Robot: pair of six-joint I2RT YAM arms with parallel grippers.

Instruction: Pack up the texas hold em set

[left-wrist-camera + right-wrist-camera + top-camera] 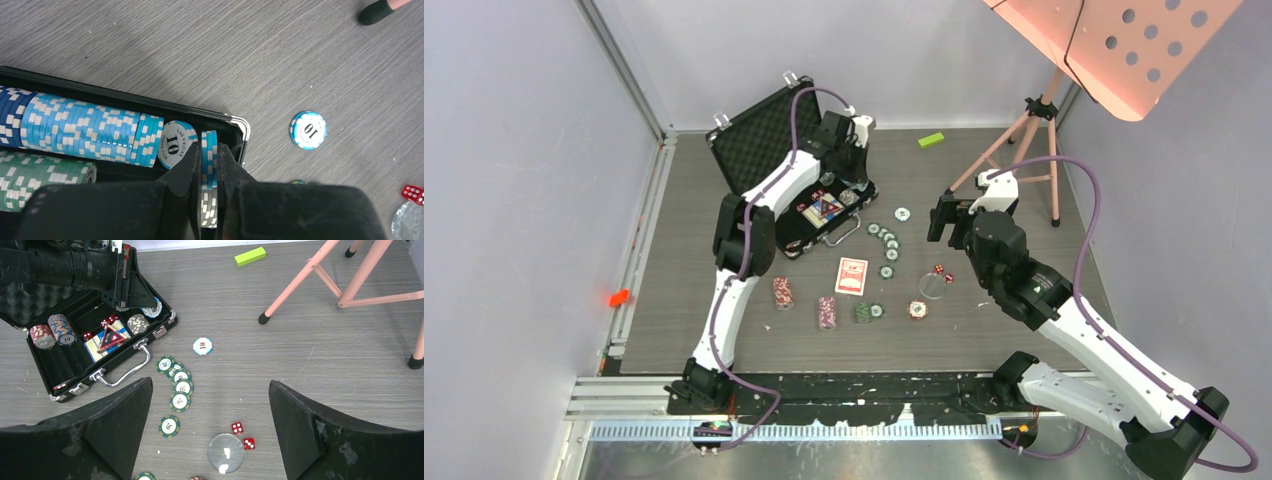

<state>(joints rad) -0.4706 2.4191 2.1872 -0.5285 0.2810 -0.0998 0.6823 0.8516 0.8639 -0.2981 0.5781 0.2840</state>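
Note:
The black briefcase (759,135) lies open at the back left, with rows of light blue chips (90,130) and green chips (40,172) in its slots. My left gripper (210,156) is shut on a few light blue chips (209,147), held on edge over the right end of the blue row. My right gripper (210,381) hangs open above the table, nothing between its fingers. Below it lie a trail of green chips (180,386) and two red dice (237,428). The red-backed card deck (851,276) lies flat in front of the case.
One loose light blue chip (202,346) lies right of the case. Short chip stacks (783,292) stand near the front, and a clear round dome (226,453) sits beside the dice. A green block (931,140) and a pink tripod (1034,140) stand at the back right.

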